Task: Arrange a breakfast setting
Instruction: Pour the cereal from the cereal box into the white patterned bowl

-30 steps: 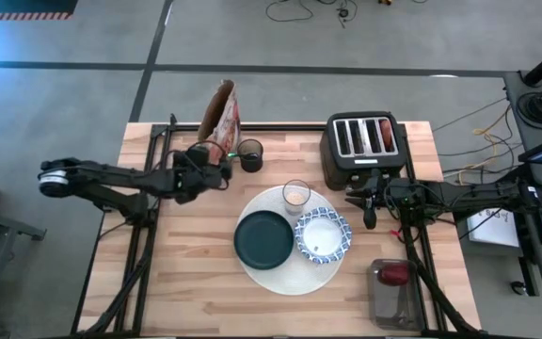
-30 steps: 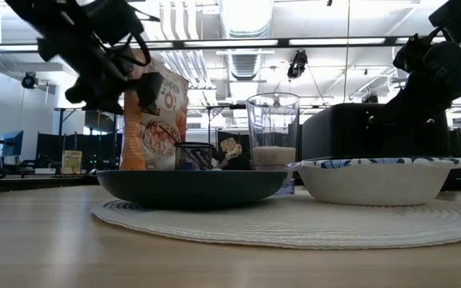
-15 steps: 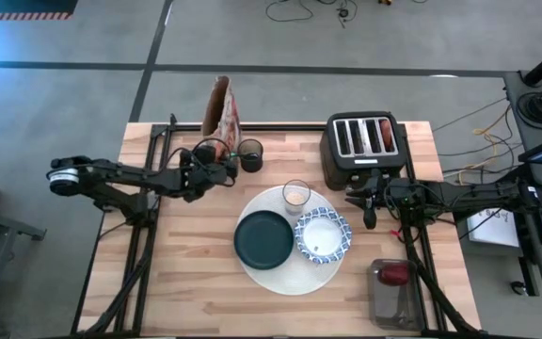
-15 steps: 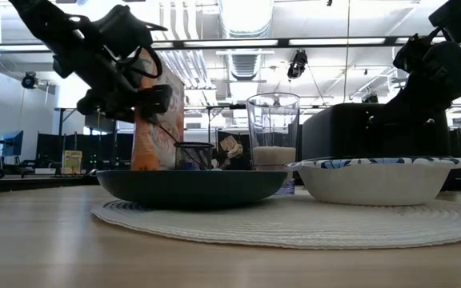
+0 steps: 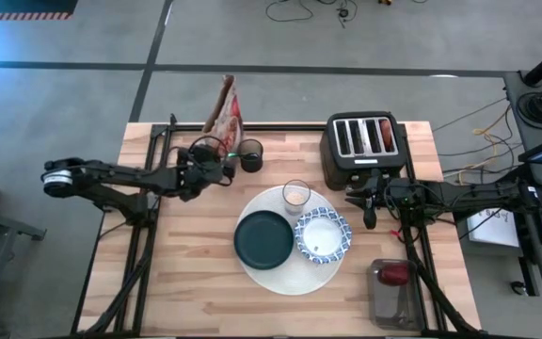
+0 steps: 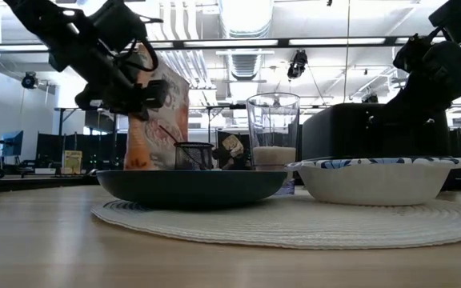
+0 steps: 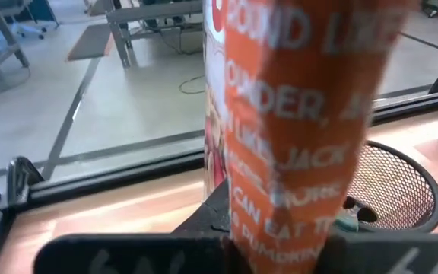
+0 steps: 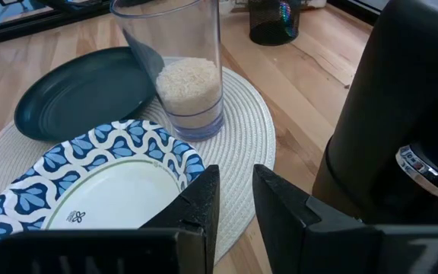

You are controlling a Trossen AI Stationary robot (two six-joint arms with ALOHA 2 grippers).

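The left gripper (image 5: 216, 167) has just pinched shut on the orange bag (image 5: 224, 110) at the table's back edge — a side item — while plate (image 5: 263, 238), bowl (image 5: 322, 235) and glass (image 5: 296, 196) sit on the mat (image 5: 280, 281).

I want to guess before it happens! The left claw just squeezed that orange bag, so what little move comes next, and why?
Probably a small lift. The left gripper is shut on the orange bag, which stands at the table's back edge beside the mesh cup. Raising it first should clear the cup before carrying it toward the bowl on the mat. The right gripper waits by the toaster.
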